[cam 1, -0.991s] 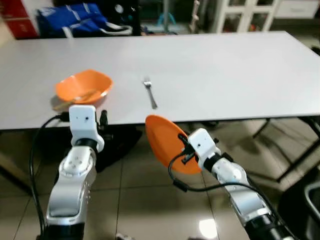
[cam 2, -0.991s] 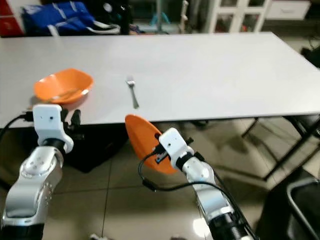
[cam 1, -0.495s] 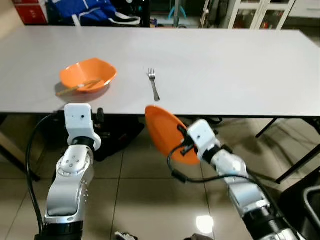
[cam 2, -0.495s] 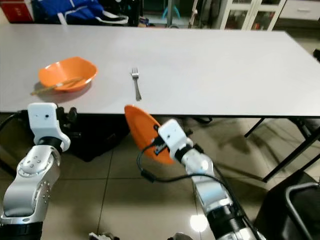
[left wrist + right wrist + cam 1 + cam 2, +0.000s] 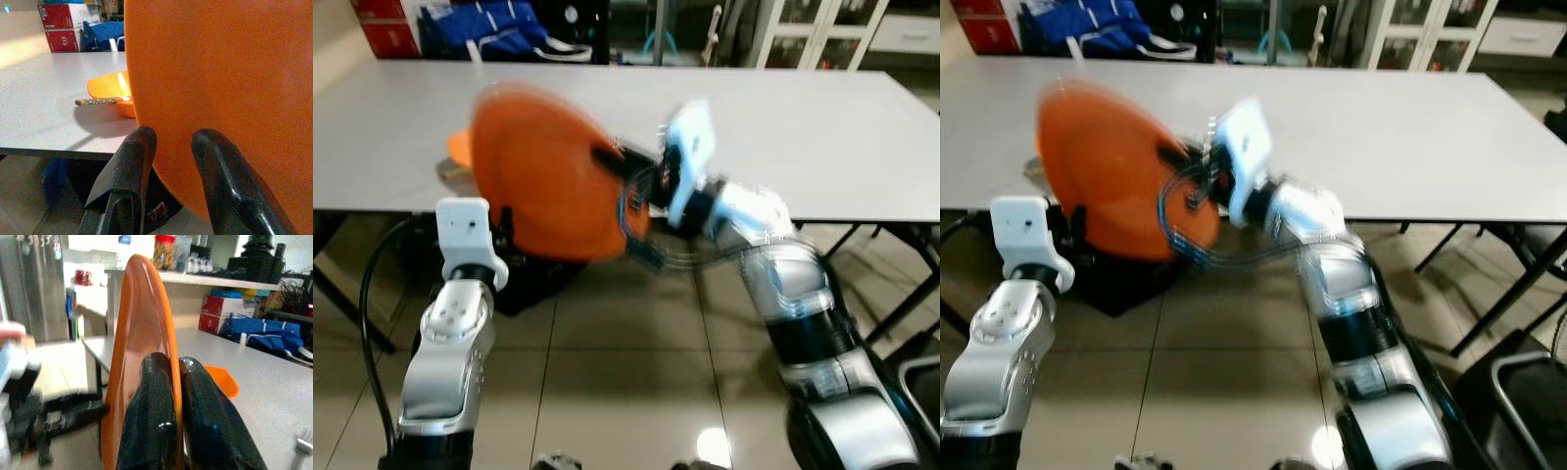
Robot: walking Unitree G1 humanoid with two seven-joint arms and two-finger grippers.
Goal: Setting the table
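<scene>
My right gripper (image 5: 619, 164) is shut on the rim of an orange plate (image 5: 540, 174), which it holds on edge and which is blurred by motion, above the front edge of the white table (image 5: 832, 127). In the right wrist view both fingers (image 5: 152, 411) pinch the plate's rim (image 5: 142, 303). The plate stands close in front of my left gripper (image 5: 173, 134), which is open and holds nothing. An orange bowl (image 5: 110, 90) with a stick (image 5: 100, 101) lying in it sits on the table behind the plate. A fork (image 5: 304, 443) lies further along the table.
Blue bags (image 5: 499, 29) and red boxes (image 5: 61, 24) stand beyond the table's far side, with white cabinets (image 5: 822, 34) at the back right. Dark table legs (image 5: 901, 294) and a chair frame (image 5: 920, 377) stand on the tiled floor to the right.
My right arm has swung the plate up and to the left, from below the table's edge to above it. The left arm has stayed where it was.
</scene>
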